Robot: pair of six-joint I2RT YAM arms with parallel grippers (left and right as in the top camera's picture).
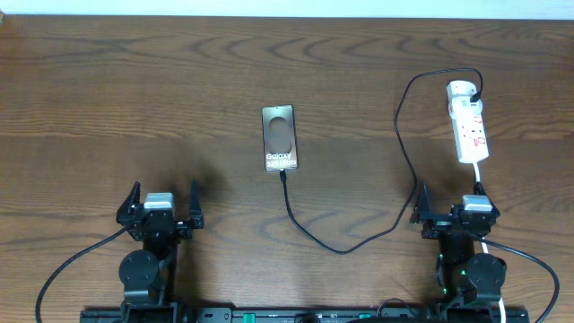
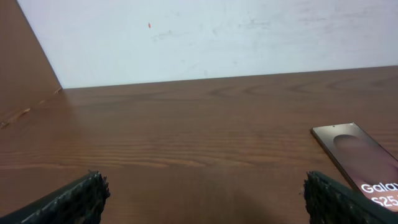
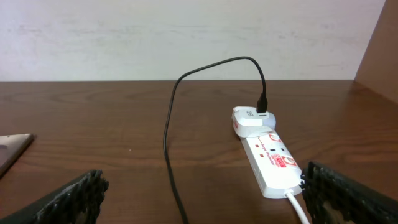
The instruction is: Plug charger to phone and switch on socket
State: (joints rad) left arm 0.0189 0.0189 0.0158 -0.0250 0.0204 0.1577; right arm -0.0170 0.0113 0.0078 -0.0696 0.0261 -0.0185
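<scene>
Overhead view: a dark wooden table, with one arm at each near corner.
Phone: lies flat near the middle of the table, pale circle toward the far side and "Galaxy" lettering toward the near end.
Charger: its thin black cable meets the near edge of the Phone, sags toward the front, then climbs and loops over to the right. I cannot tell whether the tip is fully seated.
Socket: a white strip lying lengthwise at the far right, well apart from the Phone. The cable's black plug goes into a white adaptor at its far end. The switch position is too small to read.
White cord: leaves the strip's near end.
Left gripper: released, jaws spread wide with only bare wood between them, nearer than the Phone and off to its left.
Right gripper: released and empty, just in front of the strip's near end.
Left wrist view: ridged fingers in both lower corners, Phone at the right edge.
Right wrist view: the strip lies ahead to the right, apart from the fingers.
</scene>
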